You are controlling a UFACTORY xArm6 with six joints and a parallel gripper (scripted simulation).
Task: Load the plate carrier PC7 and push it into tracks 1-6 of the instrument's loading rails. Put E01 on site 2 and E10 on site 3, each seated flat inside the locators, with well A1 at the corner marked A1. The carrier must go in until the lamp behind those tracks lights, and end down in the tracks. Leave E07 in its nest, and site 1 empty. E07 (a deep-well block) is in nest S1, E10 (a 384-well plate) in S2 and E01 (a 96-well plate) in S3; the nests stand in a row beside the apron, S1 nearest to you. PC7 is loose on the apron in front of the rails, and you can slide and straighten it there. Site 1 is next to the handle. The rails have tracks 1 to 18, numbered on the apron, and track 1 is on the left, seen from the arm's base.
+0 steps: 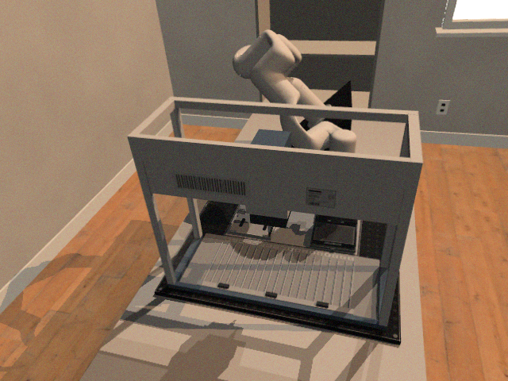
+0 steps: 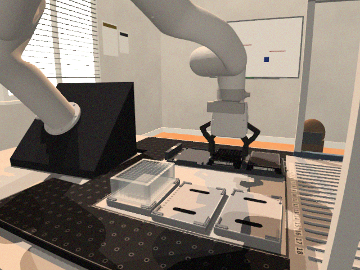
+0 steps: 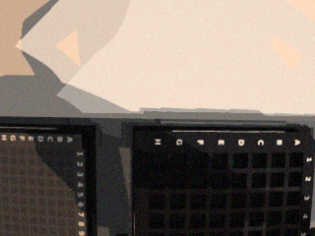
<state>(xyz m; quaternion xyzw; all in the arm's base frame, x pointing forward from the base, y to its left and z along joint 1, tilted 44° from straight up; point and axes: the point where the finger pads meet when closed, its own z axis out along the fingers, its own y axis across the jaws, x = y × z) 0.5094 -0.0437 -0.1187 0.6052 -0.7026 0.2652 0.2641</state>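
The carrier PC7 [image 2: 185, 156] lies on the apron in front of the rails, its handle [image 2: 173, 150] toward the arm's base. Site 1 is bare. E01 [image 2: 227, 154] [image 3: 221, 182], black, lies level on site 2; its locators are mostly hidden. E10 [image 2: 265, 159] [image 3: 39, 177] [image 1: 334, 234] is on site 3. Both plates have A1 at the upper right in the wrist view. My gripper [image 2: 228, 153] is open, its fingers down on either side of E01. E07 [image 2: 142, 180], a clear deep-well block, stands in nest S1. Nests S2 [image 2: 200, 213] and S3 [image 2: 252, 232] are empty.
The rails [image 2: 316, 200] [image 1: 282, 275] lie beyond the carrier, inside the instrument's frame with its uprights [image 2: 304, 75] and front panel [image 1: 279, 180]. Three lamps, the one at the right [image 1: 322, 304] behind the low-numbered tracks, look dark. The nests stand beside the apron [image 2: 209, 174].
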